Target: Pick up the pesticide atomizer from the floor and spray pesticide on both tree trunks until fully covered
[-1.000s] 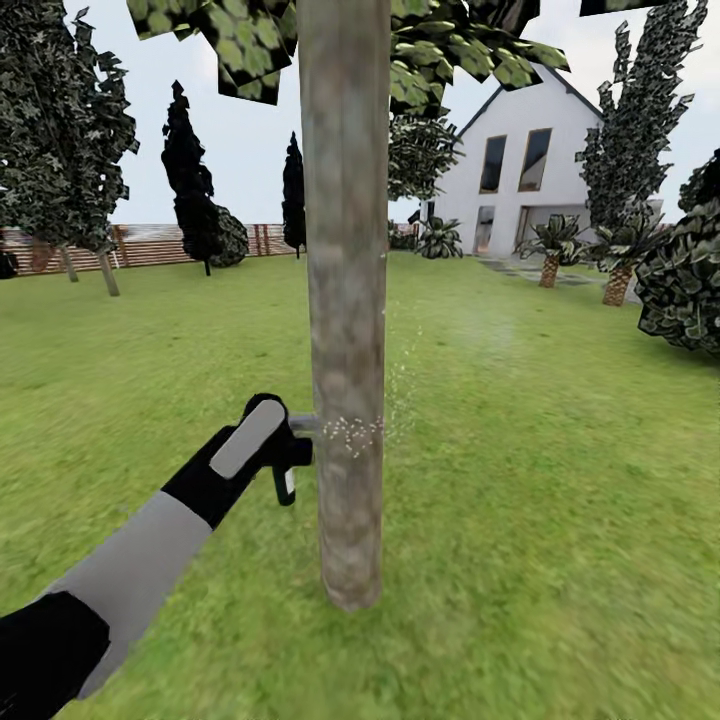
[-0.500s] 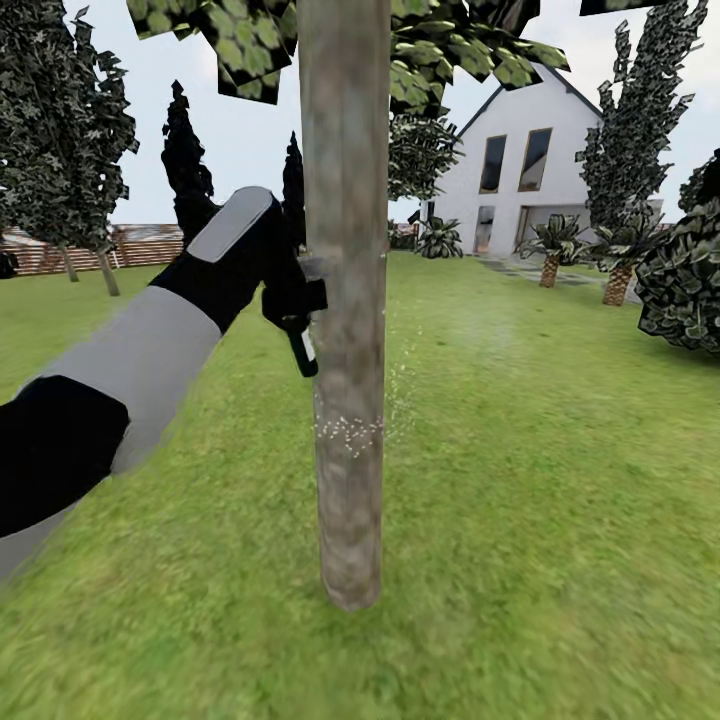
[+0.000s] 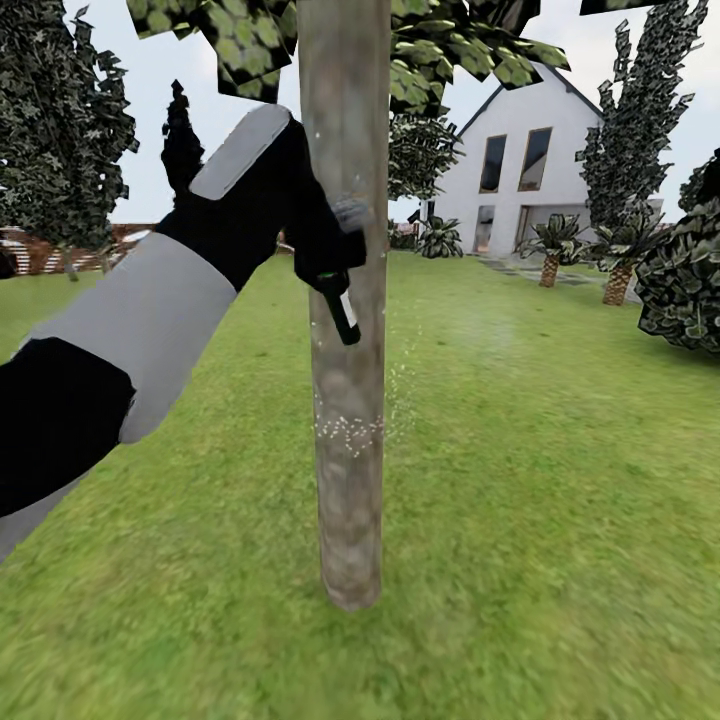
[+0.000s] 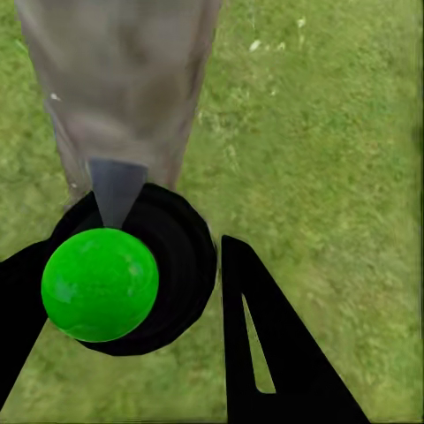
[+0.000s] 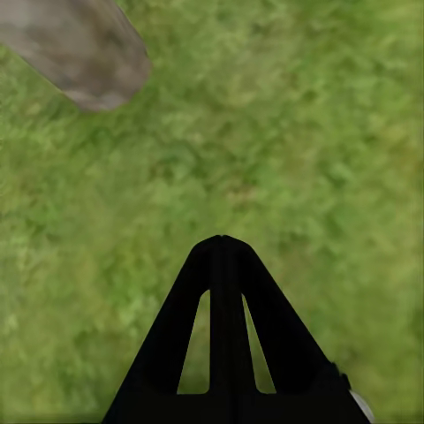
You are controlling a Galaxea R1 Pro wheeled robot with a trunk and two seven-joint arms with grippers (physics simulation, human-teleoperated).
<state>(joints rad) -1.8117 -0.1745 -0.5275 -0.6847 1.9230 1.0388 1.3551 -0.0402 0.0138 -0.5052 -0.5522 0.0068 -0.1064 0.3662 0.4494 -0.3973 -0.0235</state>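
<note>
— What blocks us ahead?

— The tree trunk (image 3: 345, 400) stands straight in front. Our left gripper (image 3: 318, 232) is pressed up to its left side with the pesticide atomizer (image 3: 335, 265), whose nozzle overlaps the bark, so we see no gap there.

— And overhead?

— Leaves (image 3: 250, 45) hang just above the arm.

— Where can we pass?

— The grass (image 3: 540, 480) lies open on both sides of the trunk. The dark bush (image 3: 685, 280) and palms (image 3: 585, 250) sit well to the right; the fence (image 3: 40, 250) is far off.

— Our right gripper (image 5: 223, 256)?

— Fingertips together over bare grass (image 5: 291, 150), trunk base (image 5: 84, 53) well apart.
</note>
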